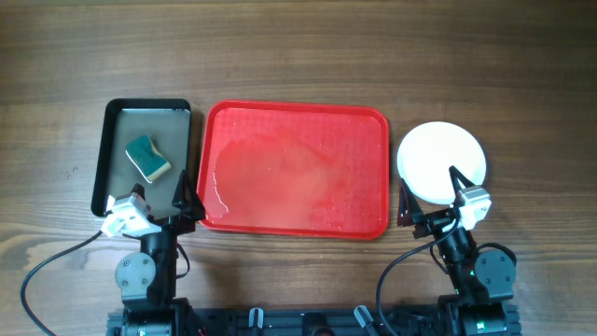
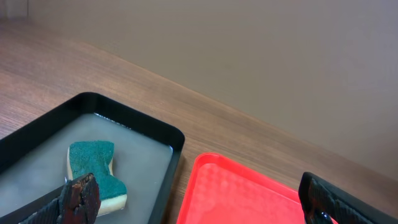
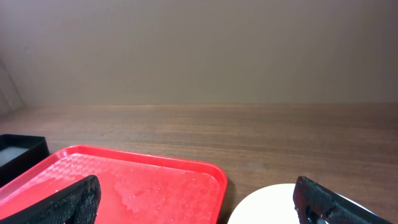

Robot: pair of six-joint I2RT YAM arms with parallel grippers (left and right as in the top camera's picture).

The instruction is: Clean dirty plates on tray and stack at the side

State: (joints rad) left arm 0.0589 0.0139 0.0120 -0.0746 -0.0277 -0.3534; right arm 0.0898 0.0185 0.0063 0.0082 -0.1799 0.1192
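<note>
A round, shallow white plate (image 1: 441, 160) lies flat on the brown wooden table (image 1: 280, 47), just to the right of the large red rectangular plastic tray (image 1: 294, 106) and apart from its rim. Its upper face looks plain and unmarked, with no food or stain to be seen. From above only this one white disc shows, so it cannot be told whether other plates lie under it. In the right wrist view its far edge (image 3: 267, 208) shows as a pale curve at the bottom of the picture.

The red tray sits in the middle of the table with nothing standing on it. Its floor is glossy with a wet film, beaded with droplets and paler in a broad smear across the centre.

The right gripper (image 1: 431, 192) hangs at the plate's near edge, jaws spread wide and holding nothing; one finger overlaps the plate's rim from above, though contact cannot be judged. The left gripper (image 1: 160, 198) hovers over the near end of a smaller black metal tray (image 1: 101, 168), also spread wide and empty.

The black tray lies just left of the red one, with cloudy water on its floor. In it rests a green sponge (image 1: 147, 157) with a pale underside, turned at a slant.
</note>
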